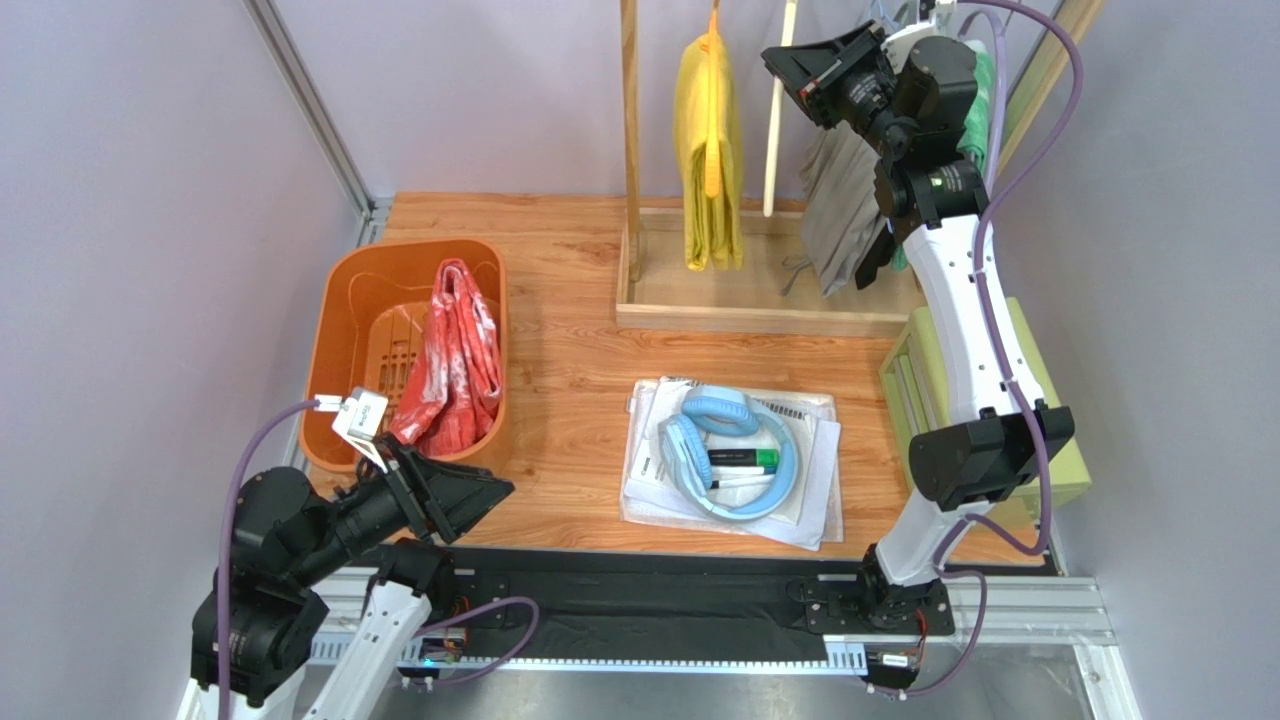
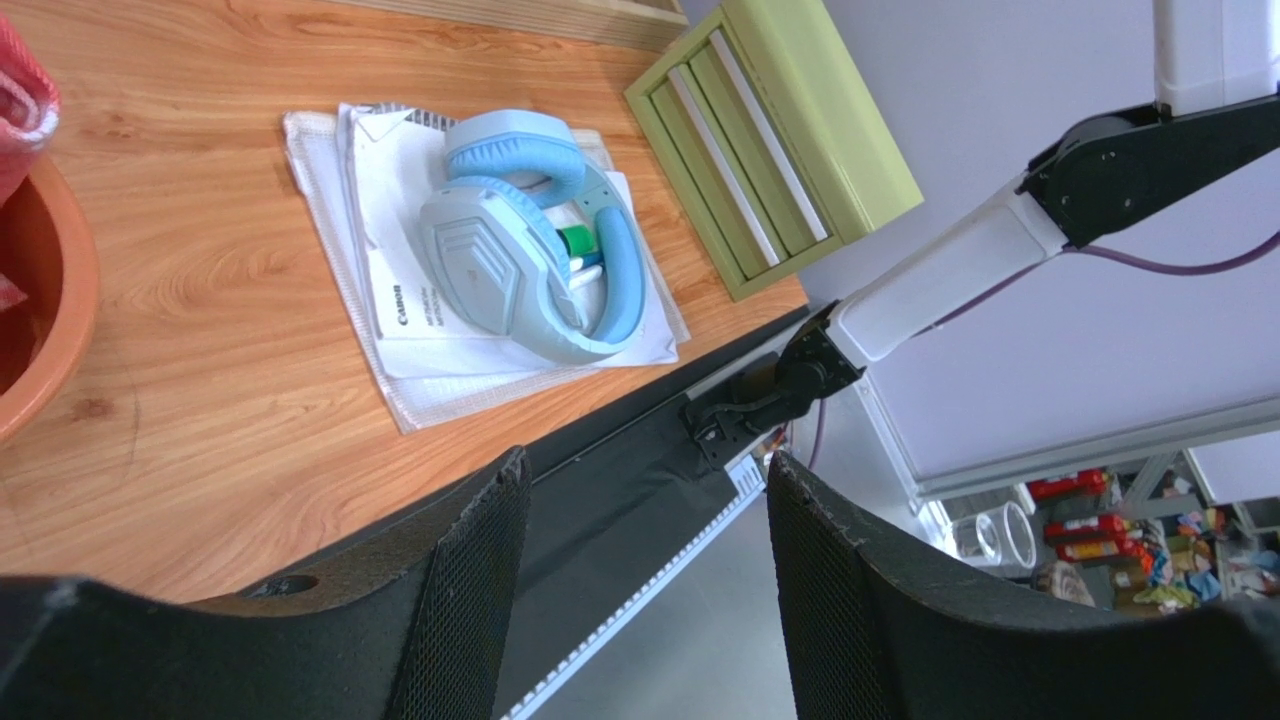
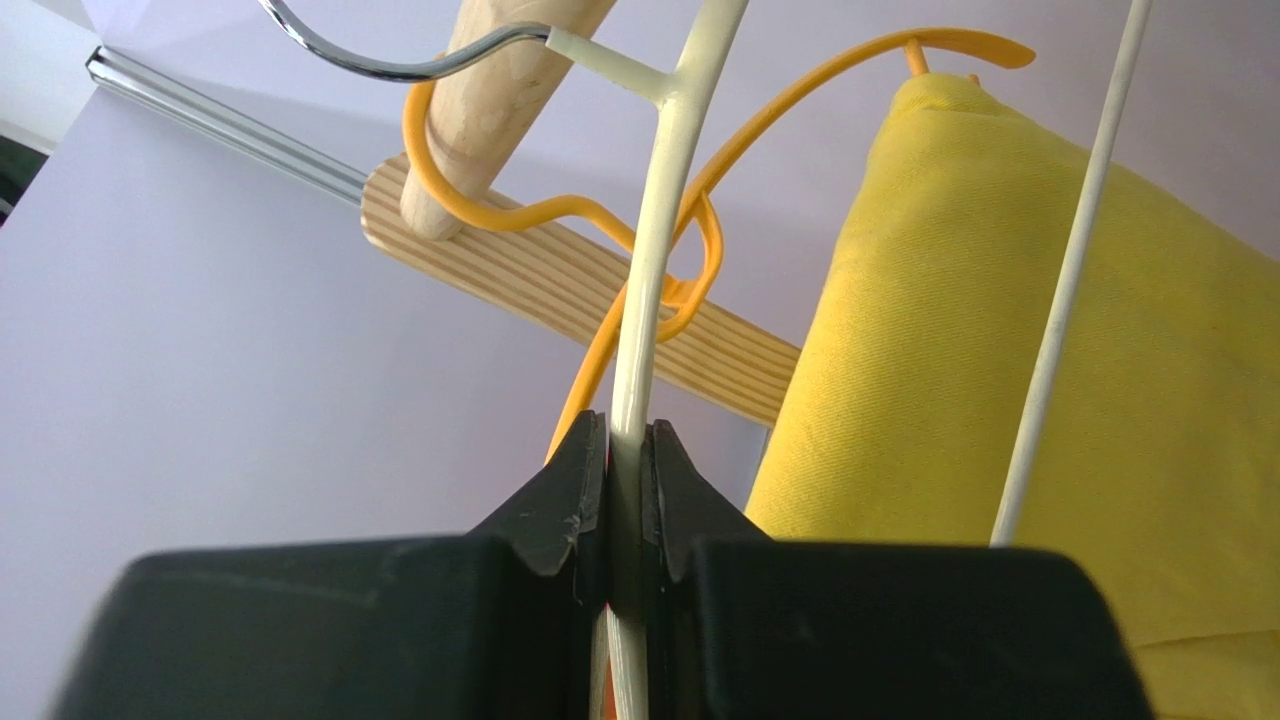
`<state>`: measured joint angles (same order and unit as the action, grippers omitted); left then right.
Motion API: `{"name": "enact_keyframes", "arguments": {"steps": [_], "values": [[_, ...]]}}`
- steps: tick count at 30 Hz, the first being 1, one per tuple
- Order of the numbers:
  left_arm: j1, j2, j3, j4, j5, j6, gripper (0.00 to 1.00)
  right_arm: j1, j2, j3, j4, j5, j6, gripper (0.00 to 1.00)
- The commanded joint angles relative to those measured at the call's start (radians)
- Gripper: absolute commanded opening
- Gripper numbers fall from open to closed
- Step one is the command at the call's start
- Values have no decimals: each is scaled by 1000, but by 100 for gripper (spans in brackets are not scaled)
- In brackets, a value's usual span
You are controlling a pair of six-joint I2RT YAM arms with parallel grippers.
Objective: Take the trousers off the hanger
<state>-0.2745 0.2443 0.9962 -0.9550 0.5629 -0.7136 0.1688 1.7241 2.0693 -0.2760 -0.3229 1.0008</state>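
The red-orange floral trousers (image 1: 451, 360) lie bunched in the orange basket (image 1: 349, 315) at the left, off the hanger; a corner of them shows in the left wrist view (image 2: 21, 108). The slim cream hanger (image 1: 775, 135) hangs on the rack at the back, bare. In the right wrist view its cream arm (image 3: 669, 255) runs up to a metal hook over the wooden rod. My right gripper (image 3: 628, 438) is shut on that arm, high at the rack (image 1: 781, 68). My left gripper (image 1: 484, 495) is open and empty near the table's front edge (image 2: 646, 477), beside the basket.
Blue headphones (image 1: 721, 450) lie on papers at the table's middle. A green slatted crate (image 1: 920, 393) stands at the right. The wooden rack base (image 1: 751, 308) holds a yellow garment (image 1: 709, 143) on an orange hanger (image 3: 706, 240), and grey clothes (image 1: 842, 210).
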Motion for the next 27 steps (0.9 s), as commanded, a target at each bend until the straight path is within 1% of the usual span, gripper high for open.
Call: {"name": "enact_keyframes", "arguments": {"steps": [1,9,13,14,16,17,19,20,22,23,25,26,27], "values": [[3,1,42,-34,-1,-32,65,3,26,63,74,21,35,0],[3,9,45,-41,5,-24,65,3,9,12,6,41,13,0],[3,21,27,-44,25,-7,65,5,-1,-21,-14,25,12,1],[3,23,24,-44,28,0,65,5,-7,-31,-17,24,9,6],[3,30,18,-45,29,11,65,5,-15,-49,-43,21,-10,10],[3,36,16,-44,31,17,65,6,-17,-49,-54,18,-17,14],[3,49,21,-45,35,43,65,6,-27,-49,-84,13,-45,19],[3,58,25,-57,35,58,65,8,-32,-48,-94,10,-54,24],[3,99,57,-86,26,126,65,8,-41,-32,-132,8,-88,28],[3,117,73,-125,17,152,65,8,-43,-23,-152,11,-103,32],[3,167,111,-155,-7,215,65,9,-46,9,-224,15,-132,37],[3,179,117,-166,-12,230,65,11,-49,15,-247,19,-167,42],[3,199,131,-168,-14,242,65,12,-63,15,-284,34,-185,45]]}}
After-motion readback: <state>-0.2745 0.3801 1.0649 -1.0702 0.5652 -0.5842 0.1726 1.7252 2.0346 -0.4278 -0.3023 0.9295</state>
